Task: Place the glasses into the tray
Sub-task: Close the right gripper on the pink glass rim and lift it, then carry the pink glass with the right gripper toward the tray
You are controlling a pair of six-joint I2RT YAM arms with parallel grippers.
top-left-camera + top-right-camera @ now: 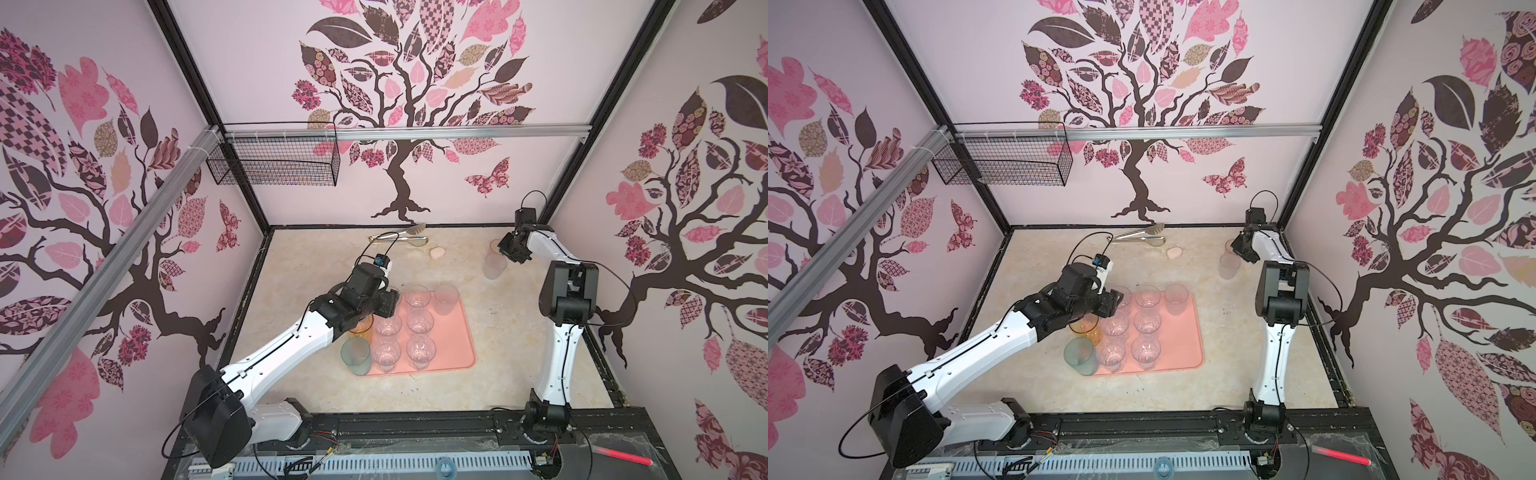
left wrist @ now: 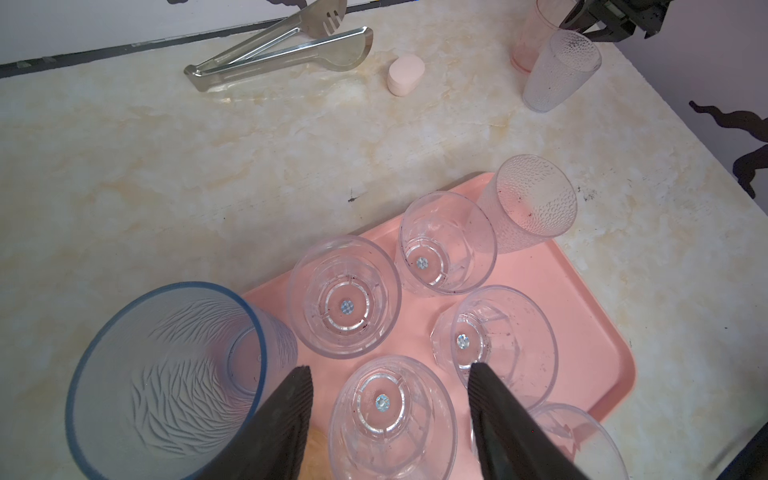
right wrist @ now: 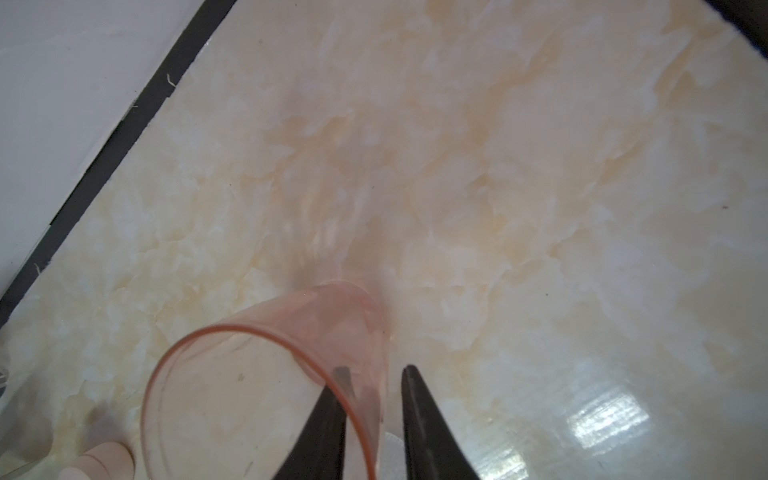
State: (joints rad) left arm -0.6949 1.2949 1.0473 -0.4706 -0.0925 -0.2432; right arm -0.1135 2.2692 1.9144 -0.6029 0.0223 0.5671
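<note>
The salmon-pink tray (image 1: 453, 345) (image 2: 582, 316) holds several clear faceted glasses and a frosted one (image 1: 446, 297) at its far corner. A blue glass (image 2: 166, 374) stands at the tray's far left corner. An amber glass (image 1: 360, 326) and a teal glass (image 1: 356, 353) stand along its left edge. My left gripper (image 2: 391, 368) (image 1: 392, 305) hangs open above a clear glass (image 2: 386, 419). At the back right, my right gripper (image 3: 374, 370) (image 1: 505, 251) straddles the wall of a pink glass (image 3: 257, 374) (image 1: 494, 245), one finger inside, with narrow gaps showing. A frosted glass (image 1: 493, 266) stands beside it.
Metal tongs (image 1: 399, 237) and a small pale pink blob (image 1: 437, 252) lie near the back wall. A wire basket (image 1: 274, 166) hangs on the back left rail. A red pen (image 1: 621, 455) lies on the front ledge.
</note>
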